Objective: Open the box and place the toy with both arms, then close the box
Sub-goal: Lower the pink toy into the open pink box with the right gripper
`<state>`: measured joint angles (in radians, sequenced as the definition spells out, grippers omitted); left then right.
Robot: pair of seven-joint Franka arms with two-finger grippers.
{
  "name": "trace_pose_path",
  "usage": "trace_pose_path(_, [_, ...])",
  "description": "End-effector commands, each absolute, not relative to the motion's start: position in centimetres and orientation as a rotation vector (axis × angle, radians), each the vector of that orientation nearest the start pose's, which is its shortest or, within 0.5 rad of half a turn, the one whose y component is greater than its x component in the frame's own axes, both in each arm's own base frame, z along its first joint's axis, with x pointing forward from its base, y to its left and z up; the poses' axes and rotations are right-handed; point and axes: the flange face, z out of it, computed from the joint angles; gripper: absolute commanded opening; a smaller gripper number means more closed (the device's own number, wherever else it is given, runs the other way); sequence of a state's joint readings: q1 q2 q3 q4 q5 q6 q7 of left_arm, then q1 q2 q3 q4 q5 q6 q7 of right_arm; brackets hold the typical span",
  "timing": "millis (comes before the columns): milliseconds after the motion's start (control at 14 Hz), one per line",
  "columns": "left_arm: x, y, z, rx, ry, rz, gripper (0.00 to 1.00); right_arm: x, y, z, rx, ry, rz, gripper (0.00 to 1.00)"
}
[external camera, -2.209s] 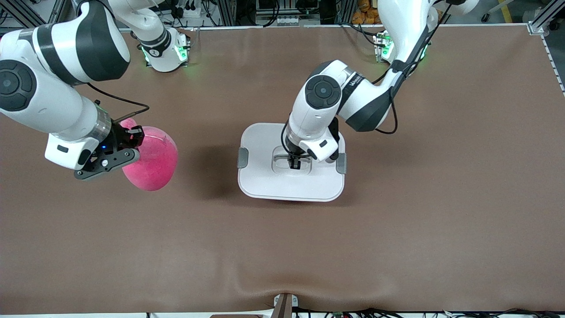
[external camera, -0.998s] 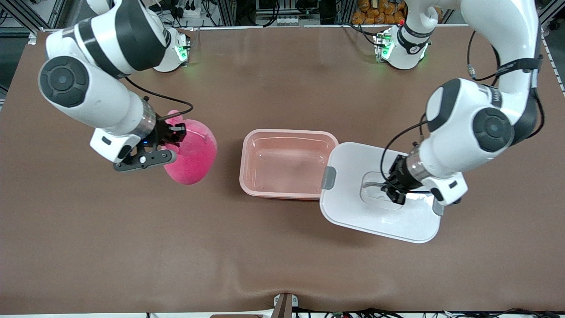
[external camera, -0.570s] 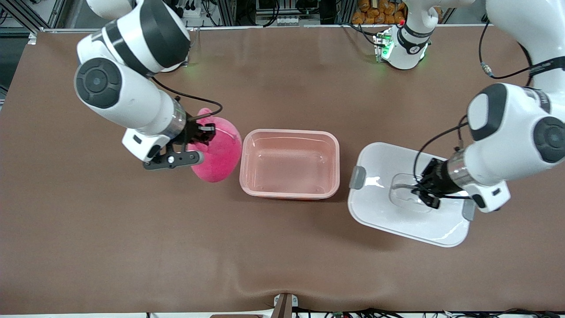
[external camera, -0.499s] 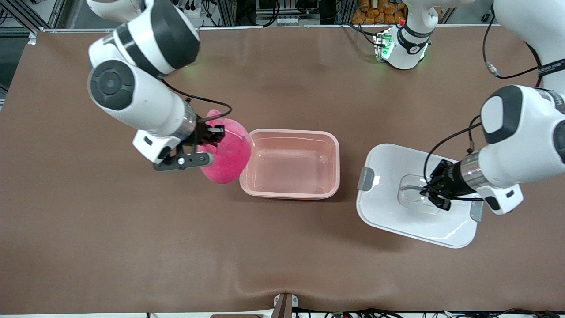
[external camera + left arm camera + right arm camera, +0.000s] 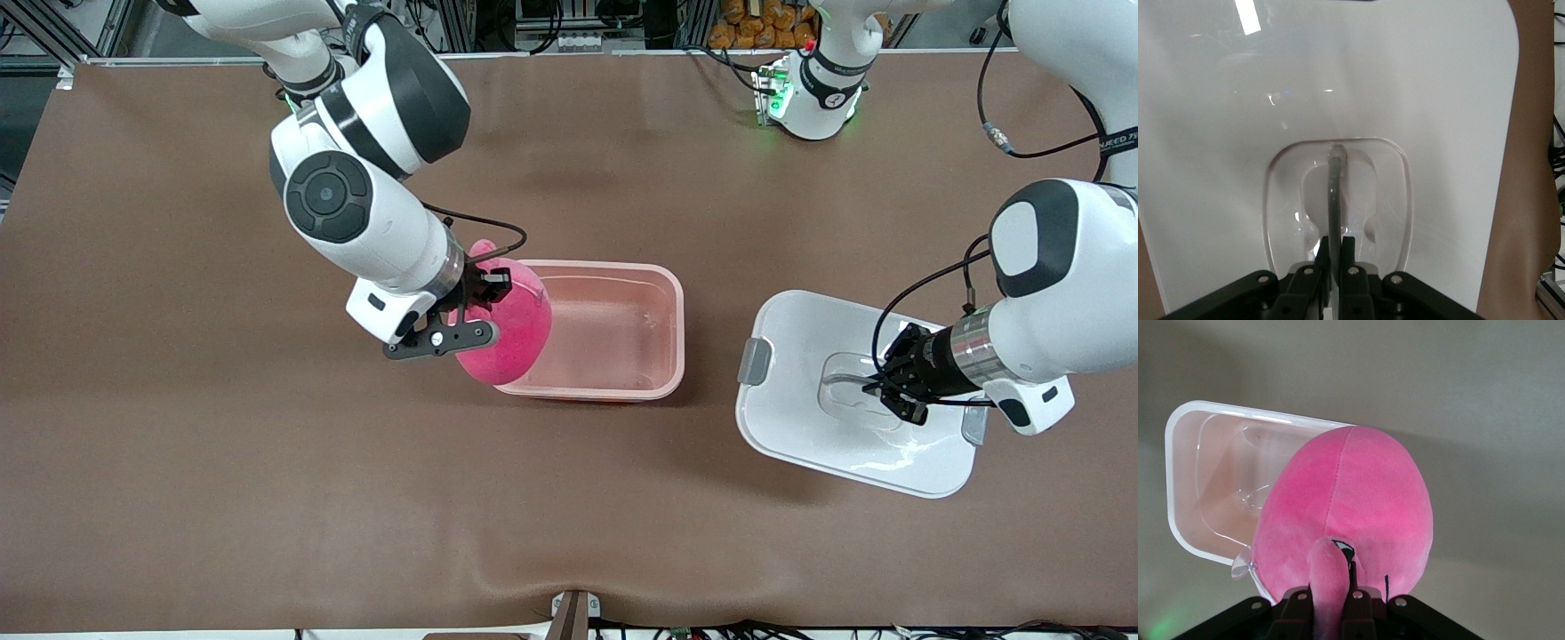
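My right gripper point(image 5: 469, 311) is pinched tight on the pink plush toy point(image 5: 507, 329), which hangs over the rim of the open pink tub point(image 5: 662, 331) at its right-arm end. The placing step is in hand; next I judge I must carry the toy over the tub's middle before letting go. My left gripper point(image 5: 892, 388) is clamped on the clear handle point(image 5: 1335, 193) of the white lid point(image 5: 800, 427), over the brown table point(image 5: 267, 489) toward the left arm's end. Cables and metal framing line the table's top edge.
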<state>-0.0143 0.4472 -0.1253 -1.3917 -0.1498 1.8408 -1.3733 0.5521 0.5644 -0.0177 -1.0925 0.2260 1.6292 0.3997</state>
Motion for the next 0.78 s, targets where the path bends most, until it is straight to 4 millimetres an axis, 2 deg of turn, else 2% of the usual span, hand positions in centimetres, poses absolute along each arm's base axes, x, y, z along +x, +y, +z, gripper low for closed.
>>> trace_pose_path(0, [67.9,-8.9,45.9,-2.653,-1.949,0.250,0.00,59.7,41.0,49.9,-2.912,-0.099,0.182,0.00])
trace_pose_path(285, [67.9,-9.1,46.0,-2.657,-1.947,0.254,0.00,59.1,42.8,48.1,-2.909,-0.043,0.227,0.00])
trace_pose_path(713, [68.0,-9.1,45.9,-2.661,-1.962,0.275,0.00,58.8,43.6,46.0,-2.862,-0.006,0.325,0.00])
